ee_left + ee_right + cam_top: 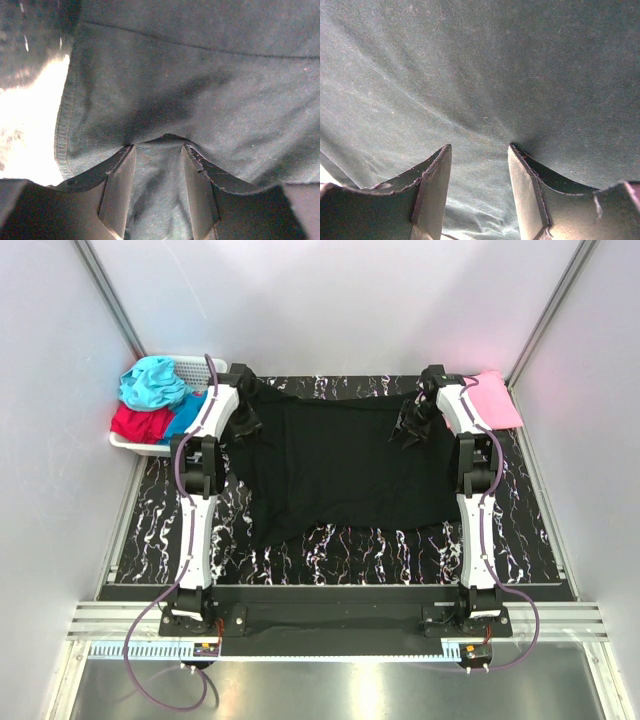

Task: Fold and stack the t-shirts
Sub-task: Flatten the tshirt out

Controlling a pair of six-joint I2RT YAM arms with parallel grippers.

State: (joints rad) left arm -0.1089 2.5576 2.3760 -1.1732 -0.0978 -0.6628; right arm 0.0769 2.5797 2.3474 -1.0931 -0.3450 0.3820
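Note:
A large black t-shirt [340, 460] lies spread on the table. My left gripper [245, 422] is down on its far left corner and my right gripper [412, 425] on its far right corner. In the left wrist view the left gripper [158, 146] stands open, tips pressed into the black t-shirt [200, 90], with a small ridge of cloth bulging between them beside a stitched hem. In the right wrist view the right gripper [480, 146] is open too, with the black t-shirt [485, 75] lying slack between its fingers. A pink t-shirt [495, 400] lies folded at the far right.
A white lattice basket [195, 368] at the far left holds teal [150, 380], red [135, 423] and blue [185, 418] t-shirts. The black marbled mat [330, 550] shows bare in front of the black shirt. Grey walls close in the left, right and back.

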